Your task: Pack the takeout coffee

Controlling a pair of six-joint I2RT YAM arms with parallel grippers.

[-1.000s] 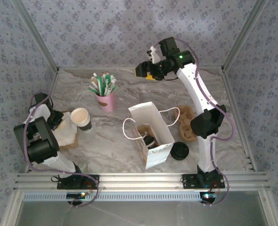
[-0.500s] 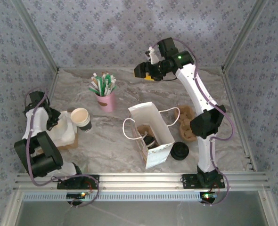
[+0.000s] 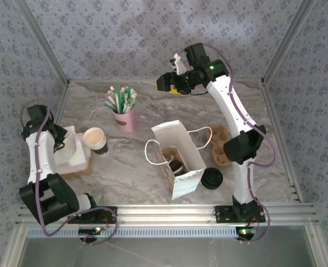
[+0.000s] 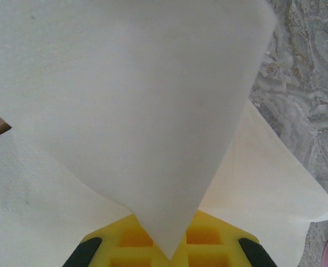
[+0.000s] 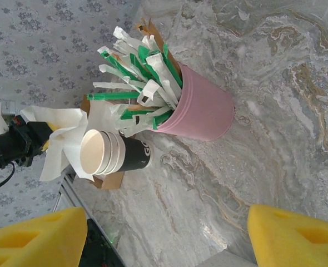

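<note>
— Since you're at the console, what's the bag doing?
— The white paper bag [image 3: 178, 158] stands open mid-table. My left gripper [image 4: 167, 253] is clenched on a white napkin [image 4: 125, 111]. My right gripper [image 5: 164, 239] hangs with jaws spread over the back of the table, right of the pink cup [image 5: 200, 111] of sachets.
— Any writing?
— White lettering on the stacked cups' black sleeve [image 5: 133, 154]; I can't read it. And the takeout coffee [image 3: 177, 166] sits inside the bag.

A pink cup [image 5: 202, 114] packed with green-and-white wrapped sticks stands on the grey marbled tabletop [image 5: 289, 105], with a nested stack of cream paper cups [image 5: 105, 153] in a black sleeve just beside it. The black left gripper [image 5: 41, 140] seems to pinch a white paper napkin [image 5: 64, 125]. The yellow fingers [image 5: 36, 242] of the right gripper [image 5: 164, 239] stand wide apart.
</note>
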